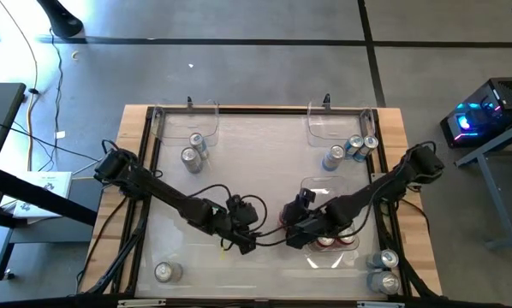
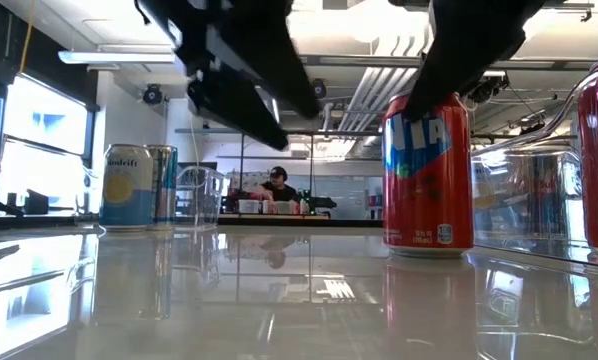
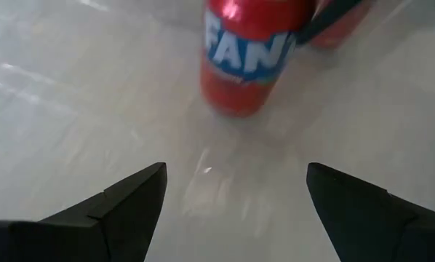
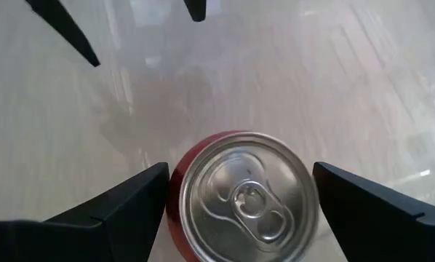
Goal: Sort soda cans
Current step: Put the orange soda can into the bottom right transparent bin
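A red soda can (image 4: 243,200) with a silver top stands upright on the table near its middle (image 2: 427,175). My right gripper (image 4: 239,178) is open above it, slanting down, one finger on either side of the can's upper part. My left gripper (image 3: 236,182) is open a little to the can's left, low over the bare table, facing the can (image 3: 250,54); nothing is between its fingers. In the high view both grippers (image 1: 246,242) (image 1: 297,229) meet near the table's front middle. My right gripper's fingers (image 4: 141,193) stand close beside the red can's upper wall (image 4: 175,191), coming from above on a slant. Whether they touch it I cannot tell. The can stands upright on the table.
A clear bin (image 1: 318,190) right of the grippers holds red cans (image 1: 333,242). Two silver cans (image 1: 192,152) stand far left, and several blue and silver cans (image 1: 352,150) far right. One can (image 1: 166,272) stands near left, and two (image 1: 384,267) near right. Clear bins (image 1: 187,120) (image 1: 337,120) line the far edge.
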Controlling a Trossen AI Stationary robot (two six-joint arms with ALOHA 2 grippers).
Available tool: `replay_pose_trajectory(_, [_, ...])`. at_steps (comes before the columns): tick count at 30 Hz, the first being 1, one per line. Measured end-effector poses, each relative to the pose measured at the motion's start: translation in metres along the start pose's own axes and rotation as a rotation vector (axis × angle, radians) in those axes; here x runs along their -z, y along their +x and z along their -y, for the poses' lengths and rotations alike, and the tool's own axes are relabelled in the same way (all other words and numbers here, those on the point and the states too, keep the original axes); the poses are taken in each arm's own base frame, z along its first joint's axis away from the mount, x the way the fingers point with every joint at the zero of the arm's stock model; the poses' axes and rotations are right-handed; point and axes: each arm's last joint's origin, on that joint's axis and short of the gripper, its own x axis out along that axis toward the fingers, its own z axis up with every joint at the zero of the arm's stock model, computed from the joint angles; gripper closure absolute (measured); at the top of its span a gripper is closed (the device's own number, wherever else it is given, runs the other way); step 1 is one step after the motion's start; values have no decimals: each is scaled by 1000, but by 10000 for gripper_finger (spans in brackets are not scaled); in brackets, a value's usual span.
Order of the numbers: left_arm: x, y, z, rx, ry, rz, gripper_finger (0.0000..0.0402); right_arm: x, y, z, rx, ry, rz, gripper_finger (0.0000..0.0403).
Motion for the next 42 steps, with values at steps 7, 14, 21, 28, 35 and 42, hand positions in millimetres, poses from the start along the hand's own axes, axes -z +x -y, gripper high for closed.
replay_pose_trajectory(7, [7,13,2,74,68,97,79,-4,3,4,-39,-32,-44,114])
replay_pose_trajectory(14, [6,14,2,52,104,127,79,-8,-1,5,-97,-204,-36,129])
replay_pose_trajectory(21, [8,-13,14,-129,133,276,79,-19,-50,14,-179,-343,105,129])
replay_pose_trajectory(28, [14,-18,16,-182,137,291,79,-14,-118,55,-224,-290,194,129])
replay_pose_trajectory(35, [15,-17,15,-188,123,284,79,17,-146,96,-195,-234,138,129])
replay_pose_trajectory(42, [14,-17,14,-188,114,286,79,55,-115,106,-255,-174,122,129])
